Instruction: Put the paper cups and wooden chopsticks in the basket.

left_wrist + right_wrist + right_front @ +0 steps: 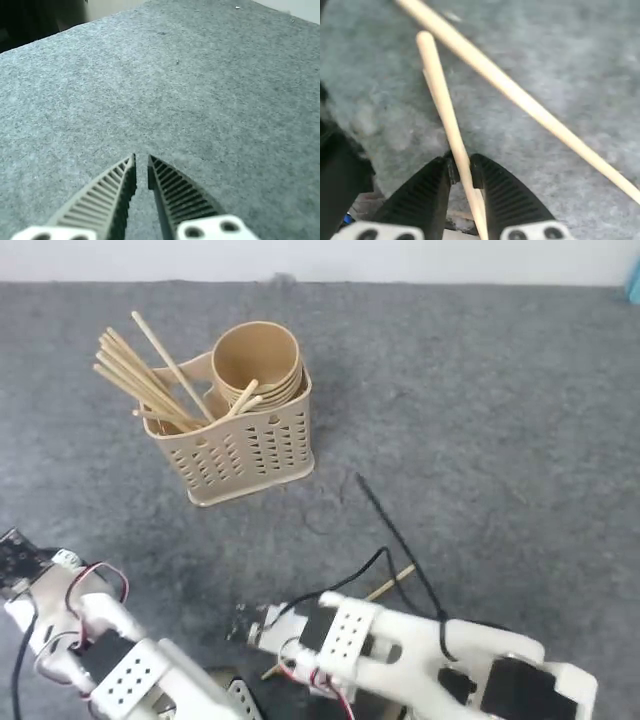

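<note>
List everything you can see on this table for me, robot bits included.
basket: one, beige, slotted, standing on the mat
paper cups: a nested stack, tan, inside the basket
bundled chopsticks: several, pale wood, leaning out of the basket beside the cups
loose chopstick: one, pale wood, lying on the mat
held chopsticks: two, pale wood, in the right gripper
mat: one, grey, covering the table
cable: one, black, running to an arm
left gripper: dark, over bare mat
right gripper: dark, shut on the held chopsticks
</note>
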You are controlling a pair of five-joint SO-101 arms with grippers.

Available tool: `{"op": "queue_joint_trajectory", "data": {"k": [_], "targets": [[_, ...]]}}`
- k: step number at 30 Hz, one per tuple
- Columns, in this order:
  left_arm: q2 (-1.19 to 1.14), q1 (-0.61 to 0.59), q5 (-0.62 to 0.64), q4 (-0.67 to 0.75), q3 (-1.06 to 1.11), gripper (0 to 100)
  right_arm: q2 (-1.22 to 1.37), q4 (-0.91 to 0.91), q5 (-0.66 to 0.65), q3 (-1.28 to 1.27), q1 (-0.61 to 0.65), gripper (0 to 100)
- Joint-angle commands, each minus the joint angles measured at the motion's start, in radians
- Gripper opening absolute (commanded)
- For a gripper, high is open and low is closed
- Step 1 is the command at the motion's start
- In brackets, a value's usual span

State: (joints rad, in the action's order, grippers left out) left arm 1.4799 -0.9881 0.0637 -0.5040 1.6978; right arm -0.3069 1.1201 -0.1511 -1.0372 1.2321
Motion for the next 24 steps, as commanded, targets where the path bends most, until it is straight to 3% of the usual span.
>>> {"op": "queue_joint_trajectory", "data": {"k": [1, 9, 13, 20, 24], "targets": [[-0.003, -0.006, -0.009, 0.008, -0.008, 4, -0.074, -0.030, -0.005, 0.035, -0.093, 0.6], [-0.003, -0.005, -0.009, 0.008, -0.008, 4, -0.473, 0.202, -0.003, 0.091, -0.246, 0.7], [-0.003, -0.005, -0.009, 0.008, -0.008, 4, -0.708, 0.208, 0.008, 0.092, -0.292, 0.7], [-0.003, -0.002, -0.009, 0.008, -0.007, 4, -0.987, -0.196, 0.258, 0.078, -0.306, 0.7], [-0.003, 0.000, -0.009, 0.008, -0.007, 4, -1.010, -0.476, 0.287, 0.071, -0.306, 0.7]]}}
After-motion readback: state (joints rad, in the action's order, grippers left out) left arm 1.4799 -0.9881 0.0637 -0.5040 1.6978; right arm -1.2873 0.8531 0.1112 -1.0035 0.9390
